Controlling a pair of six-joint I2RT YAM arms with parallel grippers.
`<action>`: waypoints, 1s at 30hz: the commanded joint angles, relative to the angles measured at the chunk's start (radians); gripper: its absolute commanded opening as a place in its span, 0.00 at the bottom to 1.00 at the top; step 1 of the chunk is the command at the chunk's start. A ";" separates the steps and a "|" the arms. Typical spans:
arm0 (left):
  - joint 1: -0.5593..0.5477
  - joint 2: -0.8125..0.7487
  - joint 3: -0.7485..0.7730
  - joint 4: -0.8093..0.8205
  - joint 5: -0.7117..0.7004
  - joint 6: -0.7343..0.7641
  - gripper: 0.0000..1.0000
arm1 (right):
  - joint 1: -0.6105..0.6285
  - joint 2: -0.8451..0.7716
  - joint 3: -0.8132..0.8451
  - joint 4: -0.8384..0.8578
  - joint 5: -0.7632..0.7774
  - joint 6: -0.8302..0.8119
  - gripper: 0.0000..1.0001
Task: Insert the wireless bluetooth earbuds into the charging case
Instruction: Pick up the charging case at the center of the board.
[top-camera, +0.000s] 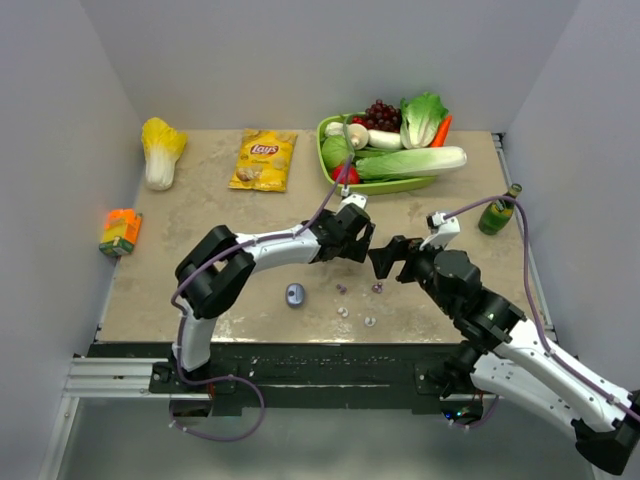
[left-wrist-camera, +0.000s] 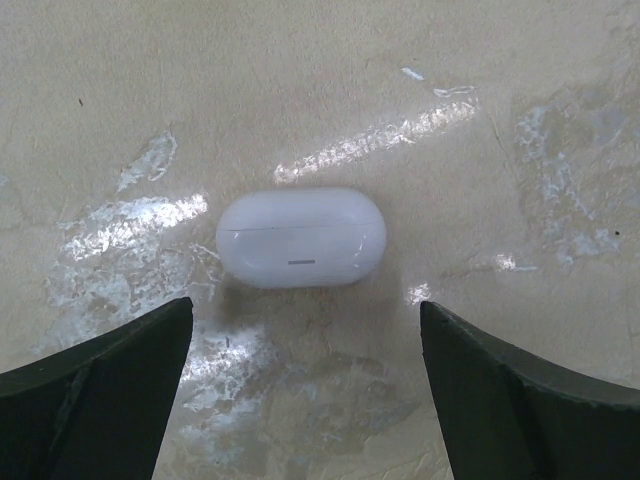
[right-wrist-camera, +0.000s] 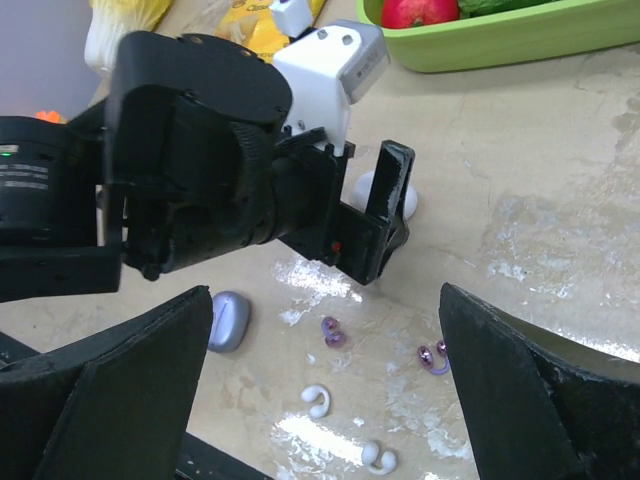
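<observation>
A closed white charging case (left-wrist-camera: 301, 238) lies on the table just ahead of my left gripper (left-wrist-camera: 305, 380), which is open and empty above it. In the right wrist view the left gripper's fingers (right-wrist-camera: 392, 185) half hide the white case (right-wrist-camera: 408, 201). Two lilac earbuds (right-wrist-camera: 333, 331) (right-wrist-camera: 434, 356) and two white earbuds (right-wrist-camera: 316, 400) (right-wrist-camera: 378, 457) lie loose on the table, with a closed lilac case (right-wrist-camera: 228, 321) to their left. My right gripper (right-wrist-camera: 325, 295) is open and empty above the buds. From above, the left gripper (top-camera: 355, 240) and the right gripper (top-camera: 385, 262) are close together.
A green tray (top-camera: 395, 186) of vegetables stands at the back right. A Lay's chip bag (top-camera: 264, 160) and a napa cabbage (top-camera: 160, 150) lie at the back left. An orange carton (top-camera: 120, 231) sits at the left edge and a green bottle (top-camera: 497, 213) at the right edge.
</observation>
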 joint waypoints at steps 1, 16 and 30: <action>0.000 0.052 0.074 -0.024 -0.028 -0.013 1.00 | -0.002 -0.035 0.065 -0.010 -0.009 0.000 0.98; 0.022 0.185 0.183 -0.107 -0.059 -0.064 0.91 | -0.002 -0.047 0.073 -0.038 0.000 0.007 0.98; 0.040 0.170 0.139 -0.120 -0.056 -0.046 0.91 | -0.002 -0.045 0.062 -0.034 -0.003 0.015 0.98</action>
